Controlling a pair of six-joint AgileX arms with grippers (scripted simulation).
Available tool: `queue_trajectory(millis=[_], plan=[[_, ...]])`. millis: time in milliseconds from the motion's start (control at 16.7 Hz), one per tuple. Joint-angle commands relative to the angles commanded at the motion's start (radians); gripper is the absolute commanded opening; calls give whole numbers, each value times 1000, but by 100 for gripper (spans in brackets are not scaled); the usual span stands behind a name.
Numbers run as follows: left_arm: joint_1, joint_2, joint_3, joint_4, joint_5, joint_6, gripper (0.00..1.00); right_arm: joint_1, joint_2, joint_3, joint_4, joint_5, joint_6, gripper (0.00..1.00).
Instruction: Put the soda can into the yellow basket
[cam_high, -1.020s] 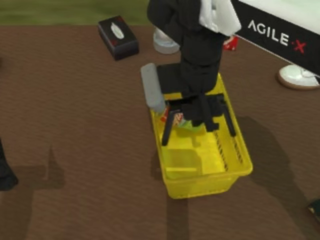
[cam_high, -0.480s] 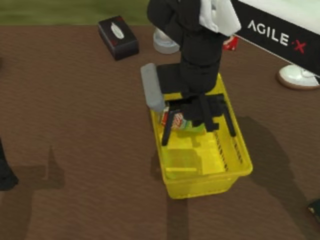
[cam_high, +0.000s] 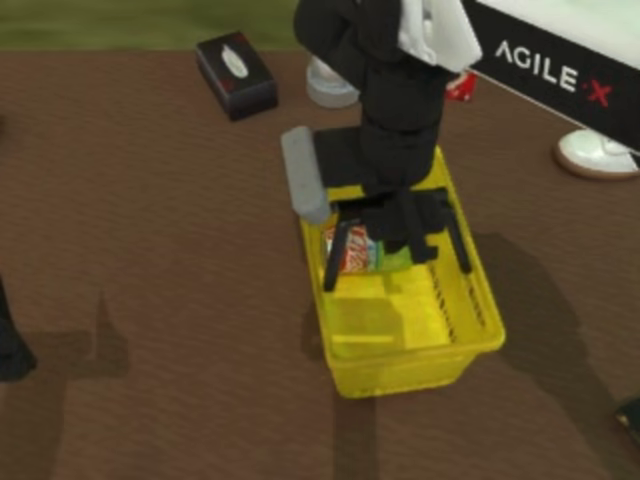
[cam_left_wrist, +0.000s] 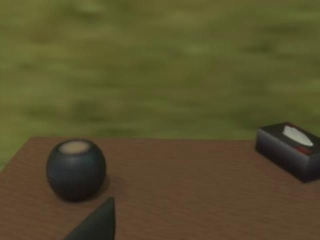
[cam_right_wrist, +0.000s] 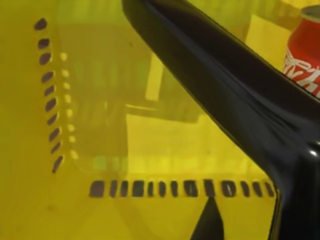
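the soda can (cam_high: 360, 252) lies on its side inside the yellow basket (cam_high: 478, 345), toward the basket's far end. the right gripper (cam_high: 392, 238) hangs just above it, fingers spread wide and holding nothing. the left arm sits parked at the table's left edge.

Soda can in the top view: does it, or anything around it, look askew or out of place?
The red-and-green soda can lies on its side inside the bright yellow slotted plastic basket, at its far end under the right tool. Nothing looks spilled or damaged. The left arm is parked at the table's left edge.
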Motion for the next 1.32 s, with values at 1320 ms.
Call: queue_trajectory(millis=[1320], plan=[[0, 0, 0, 0, 0, 0, 100, -29, -22, 162, -185, 0, -37, 0]])
